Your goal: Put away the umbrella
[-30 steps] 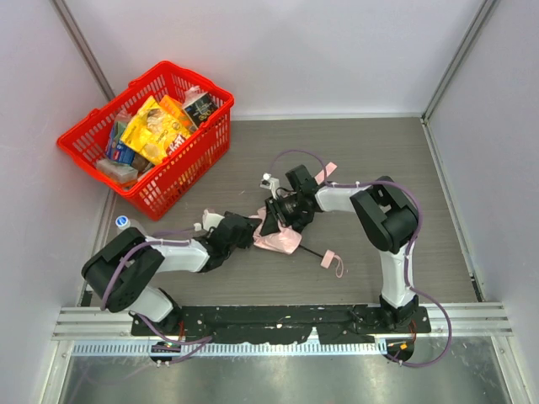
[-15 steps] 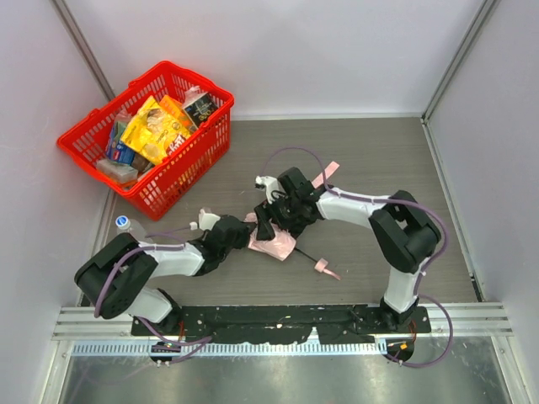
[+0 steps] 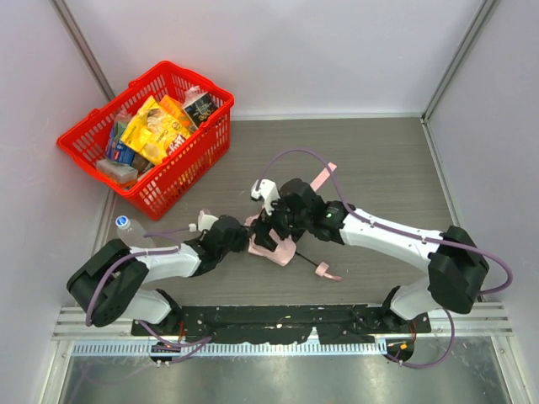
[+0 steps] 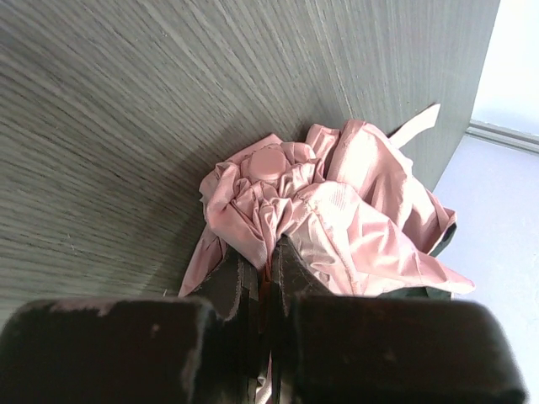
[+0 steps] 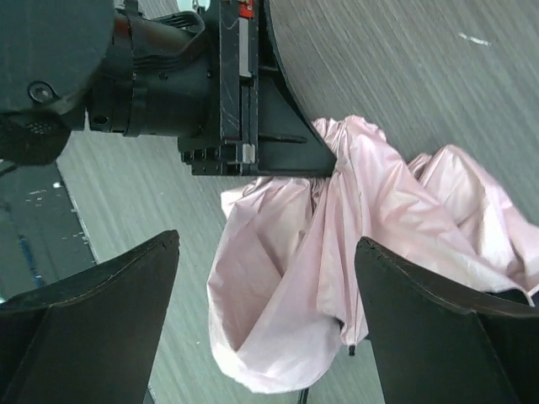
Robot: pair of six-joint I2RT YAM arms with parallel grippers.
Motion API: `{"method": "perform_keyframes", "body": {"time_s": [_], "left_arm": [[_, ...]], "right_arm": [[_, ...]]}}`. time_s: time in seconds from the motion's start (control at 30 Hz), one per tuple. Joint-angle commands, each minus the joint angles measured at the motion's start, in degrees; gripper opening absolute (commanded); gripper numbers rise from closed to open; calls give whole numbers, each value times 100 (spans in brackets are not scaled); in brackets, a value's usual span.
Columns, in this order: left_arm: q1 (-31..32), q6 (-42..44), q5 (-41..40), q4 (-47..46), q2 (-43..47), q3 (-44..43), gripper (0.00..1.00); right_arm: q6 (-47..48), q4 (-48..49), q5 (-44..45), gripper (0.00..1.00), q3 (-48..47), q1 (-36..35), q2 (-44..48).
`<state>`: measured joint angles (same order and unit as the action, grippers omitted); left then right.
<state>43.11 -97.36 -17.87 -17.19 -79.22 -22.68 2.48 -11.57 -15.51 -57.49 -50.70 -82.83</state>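
The umbrella (image 3: 274, 246) lies crumpled on the table's middle, pale pink fabric with a thin black shaft ending in a small pink handle (image 3: 325, 272). A pink strap (image 3: 323, 178) trails behind the right arm. My left gripper (image 3: 245, 241) is shut on a fold of the umbrella (image 4: 337, 210) at its left edge; the fingers (image 4: 290, 269) pinch the cloth. My right gripper (image 3: 268, 224) hovers just above the fabric (image 5: 286, 286), open wide, its fingers (image 5: 109, 295) either side of the bundle and not touching it. The left gripper (image 5: 324, 164) shows there gripping the cloth.
A red basket (image 3: 84, 147) full of packets stands at the back left. A small blue-capped bottle (image 3: 123, 223) sits by the left wall near the left arm. Walls close in the table on the left, right and back.
My left gripper closed on the umbrella's fabric. My right gripper opened wide and rose, staying over the bundle. The handle slid slightly left.
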Motion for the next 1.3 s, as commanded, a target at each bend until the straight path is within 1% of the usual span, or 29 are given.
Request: {"method": "perform_keyframes", "body": {"time_s": [0.0,0.1,0.17,0.2,0.23,0.27,0.3,0.33,0.37,0.43,0.47,0.53,0.57,0.6,0.63,0.7,0.77,0.93,1.1,1.27], "left_arm": [[4,-28,354,1648,-32,-52,0],[-40,-99,556,1964,-120,-210,0],[-49,-177,670,2009,-172,-237,0],[-57,-221,714,2018,-190,-237,0],[-66,-257,758,2044,-190,-229,0],[-75,-266,793,2062,-216,-246,0],[-92,-274,828,2131,-225,-255,0],[-127,-266,855,2202,-208,-272,0],[-145,-266,873,2246,-199,-272,0],[-180,-283,882,2316,-155,-272,0],[-207,-283,908,2308,-146,-264,0],[-242,-240,917,2273,-138,-237,0],[-277,-213,908,2238,-120,-211,0],[-295,-204,908,2107,-129,-150,0],[-312,-204,925,1949,-129,-88,0],[-339,-187,934,1860,-146,-44,0],[-347,-125,943,1930,-199,-88,0],[-382,-169,1031,1912,-225,-52,0],[-409,-169,1154,2018,-261,-141,0],[-505,-187,1294,2027,-234,-79,0]], "right_arm": [[762,85,872,89,-235,-405,-461],[1078,550,1243,89,-69,-730,-708],[1245,787,1532,89,19,-949,-910],[1324,945,2064,89,115,-1029,-1050],[1482,999,2252,89,159,-1178,-1112],[1614,1121,2654,89,273,-1249,-1217],[1659,1409,3084,89,378,-1345,-1253],[1781,1612,3298,89,501,-1390,-1393],[1817,1710,3822,89,546,-1442,-1455],[1993,1956,4238,87,756,-1478,-1684],[1950,2062,4205,86,818,-1478,-1667],[1644,1976,3750,86,959,-1470,-1343],[1537,1879,3339,86,977,-1461,-1019],[1232,1817,3170,86,1003,-1452,-825],[1081,1869,2811,87,1160,-1434,-423],[737,2228,2405,87,1484,-1338,71],[727,2335,2281,88,1618,-1329,318],[1149,2299,2307,88,1645,-1311,223],[1780,2932,2588,90,1750,-1320,-110],[2300,2951,2912,90,1435,-1583,-593]]}}
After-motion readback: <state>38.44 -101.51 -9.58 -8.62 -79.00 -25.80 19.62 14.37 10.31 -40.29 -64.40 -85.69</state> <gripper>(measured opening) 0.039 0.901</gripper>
